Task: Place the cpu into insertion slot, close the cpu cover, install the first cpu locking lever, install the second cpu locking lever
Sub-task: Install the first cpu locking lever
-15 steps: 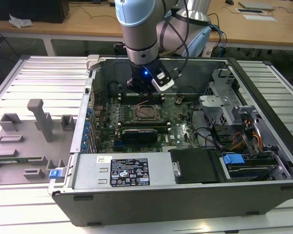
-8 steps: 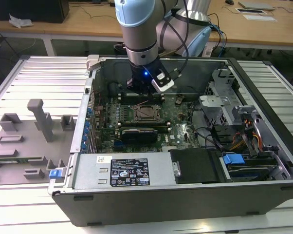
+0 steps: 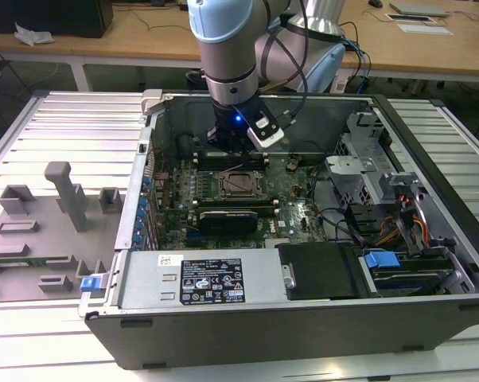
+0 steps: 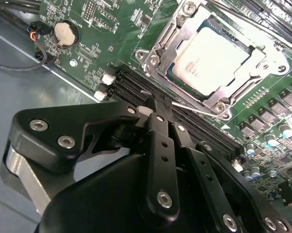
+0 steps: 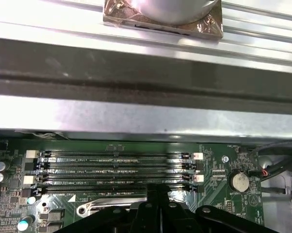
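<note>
Our end effector (image 4: 152,104) is clenched, fingertips pressed together on nothing we can see. It hovers low over the memory slots (image 5: 117,167), just beside the socket (image 3: 226,185). The chip (image 4: 219,60) lies seated there, with the cover (image 4: 182,36) down over its edges. A thin lever (image 4: 199,109) runs along the socket's side close to the tip; whether they touch, we cannot tell. We judge the lever wants a steady push down and under its hook, without scraping the board (image 4: 112,19). The case (image 3: 223,318) sits mid-way along the ribbed metal counter (image 3: 64,119), its walls close around the arm.
</note>
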